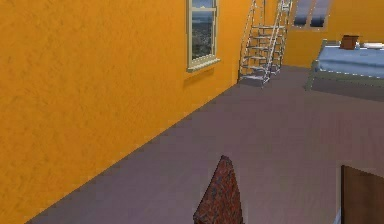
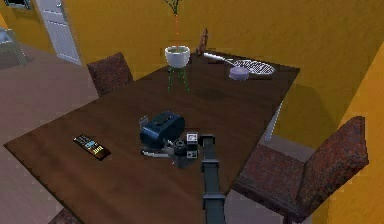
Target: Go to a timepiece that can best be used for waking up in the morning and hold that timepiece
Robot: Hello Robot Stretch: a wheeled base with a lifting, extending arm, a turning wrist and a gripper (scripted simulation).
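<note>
Claw [image 2: 172, 150]: at the tip of the dark arm [image 2: 212, 185], over the middle of the surface [image 2: 60, 135]. I cannot tell whether it is apart or together, nor whether it holds anything.
Dark blue boxy thing [image 2: 160, 128]: lying on the surface, close at the claw's 11 o'clock.
Remote [image 2: 92, 147]: flat on the surface, at the claw's 9 o'clock.
White pot [image 2: 178, 55]: at 12 o'clock, at the far end.
Chair [image 2: 300, 170]: at 3 o'clock, drawn up to the surface.
Ahead: orange wall [image 1: 90, 90], with a window [image 1: 203, 35] and a ladder [image 1: 265, 45] towards 12 o'clock.
</note>
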